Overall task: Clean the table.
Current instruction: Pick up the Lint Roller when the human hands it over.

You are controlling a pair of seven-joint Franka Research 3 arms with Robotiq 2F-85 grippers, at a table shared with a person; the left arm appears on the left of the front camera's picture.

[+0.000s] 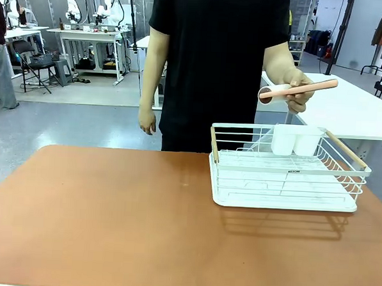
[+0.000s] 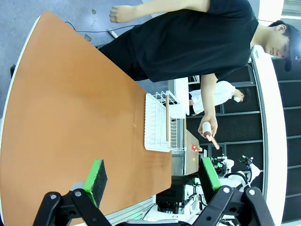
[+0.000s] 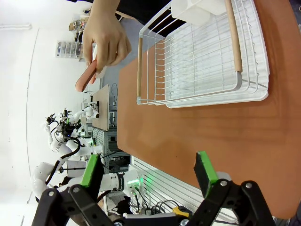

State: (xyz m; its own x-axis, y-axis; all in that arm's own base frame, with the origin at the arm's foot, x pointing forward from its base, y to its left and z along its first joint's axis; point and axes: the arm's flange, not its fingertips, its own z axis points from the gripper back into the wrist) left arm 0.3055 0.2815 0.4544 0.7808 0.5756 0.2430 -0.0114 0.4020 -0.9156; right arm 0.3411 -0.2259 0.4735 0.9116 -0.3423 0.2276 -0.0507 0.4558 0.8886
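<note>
Open laboratory or workshop hall: a polished grey floor (image 1: 83, 121), white workbenches (image 1: 88, 32) on metal legs loaded with equipment, a black chair (image 1: 30, 55), and a broad reddish-brown surface (image 1: 142, 224) in the foreground.

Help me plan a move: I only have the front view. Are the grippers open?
Observer: The left gripper is open, with nothing between its pads.
Operator: And the right?
Observer: The right gripper is open too, and empty.
Operator: What lies ahead of it?
Observer: The rack on the table. Beyond it, the person's hand holds a roller.
</note>
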